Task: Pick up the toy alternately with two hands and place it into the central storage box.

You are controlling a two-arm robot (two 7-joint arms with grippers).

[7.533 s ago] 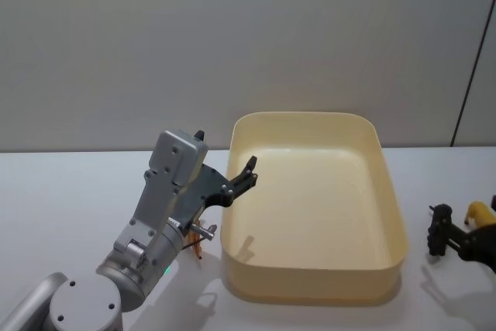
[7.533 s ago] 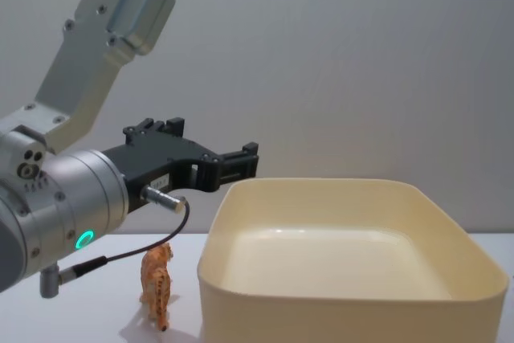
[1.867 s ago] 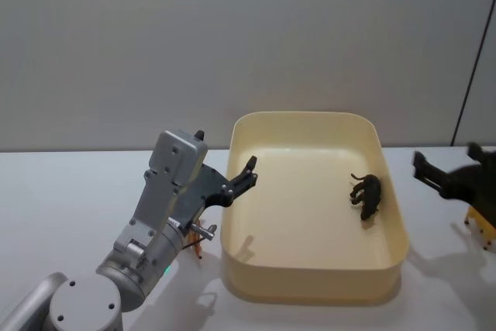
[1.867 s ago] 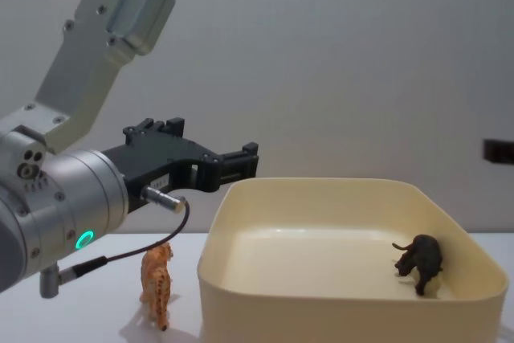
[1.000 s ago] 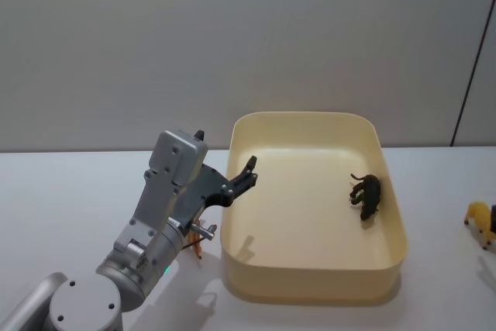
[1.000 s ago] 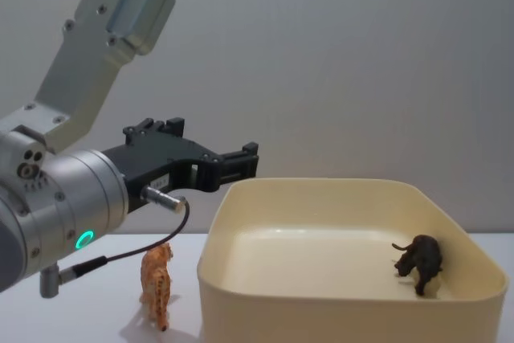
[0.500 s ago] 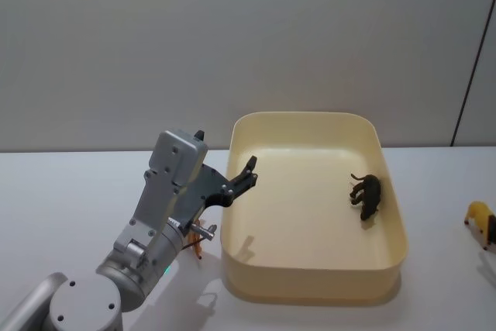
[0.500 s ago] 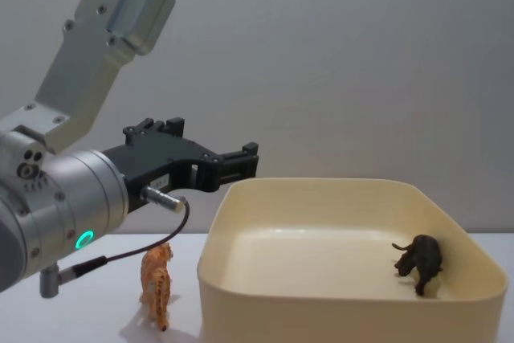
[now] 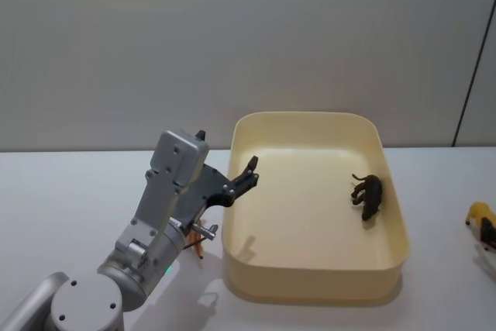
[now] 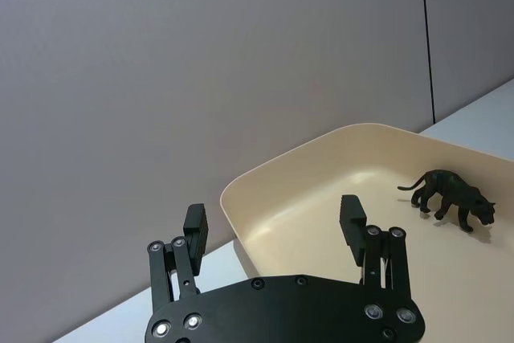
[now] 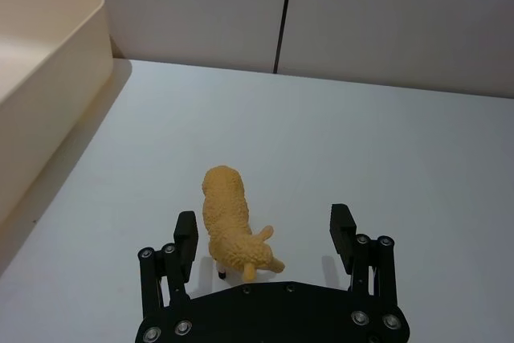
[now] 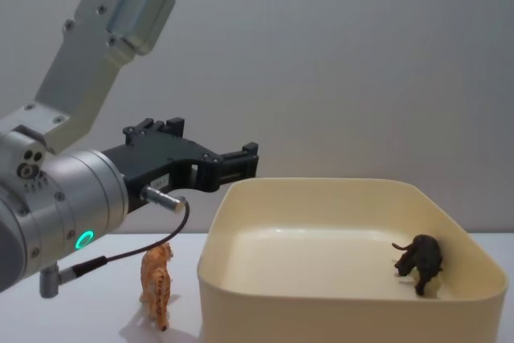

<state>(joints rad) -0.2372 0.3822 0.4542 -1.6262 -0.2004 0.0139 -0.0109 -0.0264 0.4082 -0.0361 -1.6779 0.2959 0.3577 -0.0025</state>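
Note:
The central storage box (image 9: 310, 283) is a large cream tub in the middle of the table. A black panther toy (image 9: 369, 194) (image 12: 421, 260) stands inside it by the right wall. Left of the box, my left gripper (image 10: 273, 216) (image 12: 210, 142) hangs open and empty, level with the rim. An orange tiger toy (image 12: 157, 283) stands on the table below it. To the right of the box, my right gripper (image 11: 263, 221) is open just above the table around a yellow woolly toy (image 11: 230, 227) (image 9: 483, 224), which stands nearer one finger.
The white table (image 9: 70, 199) runs back to a plain grey wall. A dark vertical seam (image 11: 283, 14) crosses the wall at the far right. A thin cable (image 12: 136, 253) loops under the left wrist, above the tiger.
The box was empty at first and now holds the black panther toy. The right gripper pulled away from the box's right side and out of the head view. The left arm stayed still.

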